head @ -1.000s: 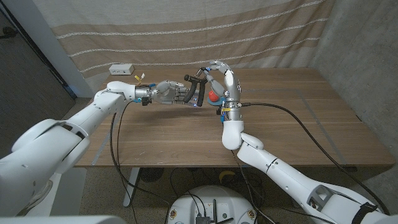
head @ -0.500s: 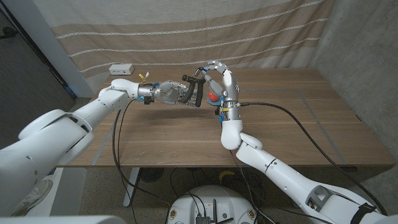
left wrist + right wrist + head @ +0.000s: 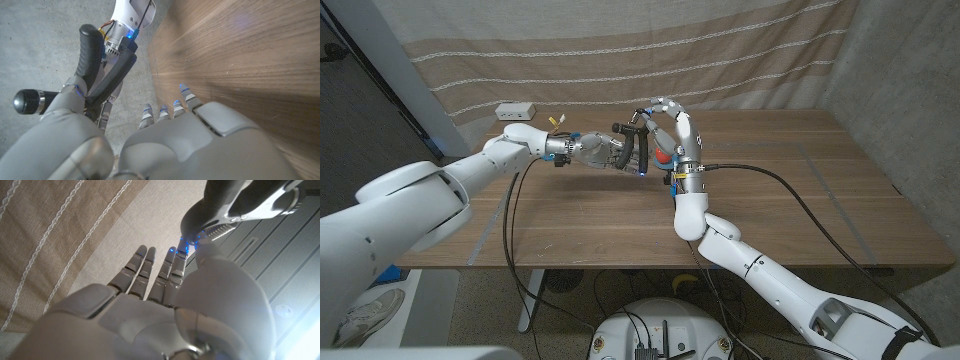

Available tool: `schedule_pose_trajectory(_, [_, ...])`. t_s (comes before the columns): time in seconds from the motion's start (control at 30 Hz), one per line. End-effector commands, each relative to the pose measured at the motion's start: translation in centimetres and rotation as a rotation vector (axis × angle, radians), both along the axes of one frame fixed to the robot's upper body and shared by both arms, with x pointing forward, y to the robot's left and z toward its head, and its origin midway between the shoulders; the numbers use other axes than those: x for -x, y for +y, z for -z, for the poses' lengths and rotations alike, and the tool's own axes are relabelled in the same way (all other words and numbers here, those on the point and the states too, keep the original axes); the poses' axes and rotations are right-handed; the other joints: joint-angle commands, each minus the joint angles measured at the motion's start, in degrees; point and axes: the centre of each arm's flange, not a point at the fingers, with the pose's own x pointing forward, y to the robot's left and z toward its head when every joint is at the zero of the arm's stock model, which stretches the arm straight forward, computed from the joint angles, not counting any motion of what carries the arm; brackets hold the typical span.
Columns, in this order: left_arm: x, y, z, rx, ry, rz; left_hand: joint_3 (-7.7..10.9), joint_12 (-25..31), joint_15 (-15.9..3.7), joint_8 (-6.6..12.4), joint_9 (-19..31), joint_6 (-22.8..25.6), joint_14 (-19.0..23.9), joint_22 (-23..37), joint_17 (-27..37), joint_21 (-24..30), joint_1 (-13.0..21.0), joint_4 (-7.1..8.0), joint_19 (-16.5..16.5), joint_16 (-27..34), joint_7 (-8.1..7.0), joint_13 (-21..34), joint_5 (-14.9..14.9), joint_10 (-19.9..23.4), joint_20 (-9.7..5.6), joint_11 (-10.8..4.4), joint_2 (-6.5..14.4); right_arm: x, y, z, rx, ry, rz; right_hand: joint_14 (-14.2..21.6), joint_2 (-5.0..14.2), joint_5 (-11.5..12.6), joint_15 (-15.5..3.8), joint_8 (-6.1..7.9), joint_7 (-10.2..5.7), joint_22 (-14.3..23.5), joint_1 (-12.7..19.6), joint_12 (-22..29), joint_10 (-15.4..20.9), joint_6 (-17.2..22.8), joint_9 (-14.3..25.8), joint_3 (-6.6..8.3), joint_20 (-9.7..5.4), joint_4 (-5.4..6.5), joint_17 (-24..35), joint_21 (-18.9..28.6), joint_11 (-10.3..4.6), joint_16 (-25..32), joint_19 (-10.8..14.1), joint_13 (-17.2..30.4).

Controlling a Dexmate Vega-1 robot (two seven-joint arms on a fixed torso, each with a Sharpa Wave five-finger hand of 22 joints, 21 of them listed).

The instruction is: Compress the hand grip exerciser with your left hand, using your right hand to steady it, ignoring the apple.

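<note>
Head view: left hand (image 3: 603, 151) open beside exerciser (image 3: 635, 143) handles, held above counter (image 3: 770, 200); right hand (image 3: 672, 126) just beside, fingers curled over its top, holding it. Apple (image 3: 663, 154) behind right hand.

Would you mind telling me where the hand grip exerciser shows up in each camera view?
Head view: hand grip exerciser sits above the table's far middle, between the left hand and right hand.
Left wrist view: its black handles rise beyond the left hand.
Right wrist view: I cannot make it out.
Shared landmark: the left hand.
</note>
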Motion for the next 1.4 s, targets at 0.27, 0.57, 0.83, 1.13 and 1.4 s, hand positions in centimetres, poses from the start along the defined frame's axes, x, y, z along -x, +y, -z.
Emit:
schedule_pose_trajectory(0.27, [-0.7,0.4,0.1,0.103,0.061,-0.015,-1.49,1.00,-0.79,1.23,0.07,2.24,0.78,0.40,0.03,-0.29,1.44,0.67,0.91,0.46,-0.57,0.17,0.47,1.23,-0.01,-0.70,0.85,-0.4,-0.3,-0.6,-0.023,0.010,-0.015,0.49,3.38,0.37,-10.45,0.57,-0.18,0.25,3.25,-0.26,2.70,0.07,4.74,-0.08,0.02,-0.11,0.22,-0.09,-1.97,-0.32,0.14,0.19])
schedule_pose_trajectory(0.57, [-0.9,0.6,-0.1,0.141,0.065,-0.023,-1.74,1.19,-0.87,1.48,0.05,3.13,1.56,0.43,0.01,-0.44,1.85,0.91,1.34,0.64,-0.71,0.14,0.06,1.80,0.15,-1.10,1.44,-0.7,-0.7,-1.2,-0.050,0.023,-0.028,0.47,3.40,0.35,-10.41,0.63,-0.14,0.26,3.23,-0.31,2.74,0.05,4.76,-0.10,0.03,-0.09,0.28,-0.12,-1.95,-0.45,0.07,0.28])
schedule_pose_trajectory(0.83, [-0.9,0.5,-0.4,0.149,0.062,-0.022,-2.36,1.12,-0.90,1.25,0.05,2.65,1.59,0.43,0.01,-0.66,1.95,0.85,1.32,0.56,-0.38,0.13,-0.02,1.69,0.19,-0.99,0.87,-1.4,-0.7,-1.6,-0.064,0.054,-0.046,0.48,3.40,0.33,-10.42,0.68,-0.15,0.26,3.21,-0.39,2.71,-0.09,4.85,-0.18,0.10,-0.07,0.42,-0.13,-1.95,-0.48,0.06,0.37])
schedule_pose_trajectory(1.13, [-0.8,0.1,-0.7,0.132,0.054,-0.014,-3.08,0.87,-0.30,1.18,0.05,2.52,1.05,0.42,0.02,-1.02,2.33,0.71,1.09,0.29,-0.18,0.13,0.10,1.01,0.46,-0.37,0.34,-2.3,-0.8,-1.8,-0.079,0.081,-0.050,0.51,3.46,0.33,-10.47,0.68,-0.09,0.27,3.24,-0.46,2.72,-0.16,4.80,-0.22,0.17,-0.07,0.57,-0.14,-1.97,-0.49,0.04,0.46])
schedule_pose_trajectory(1.4, [-0.9,0.0,-0.8,0.105,0.047,-0.017,-3.75,0.70,-0.05,0.97,0.06,1.99,0.64,0.42,0.04,-1.28,2.68,0.64,0.99,0.15,0.29,0.14,0.32,0.46,0.53,-0.08,0.05,-2.4,-0.6,-1.8,-0.077,0.081,-0.064,0.50,3.50,0.33,-10.44,0.71,-0.07,0.27,3.28,-0.49,2.77,-0.13,4.76,-0.21,0.24,-0.07,0.64,-0.18,-1.96,-0.58,-0.05,0.54])
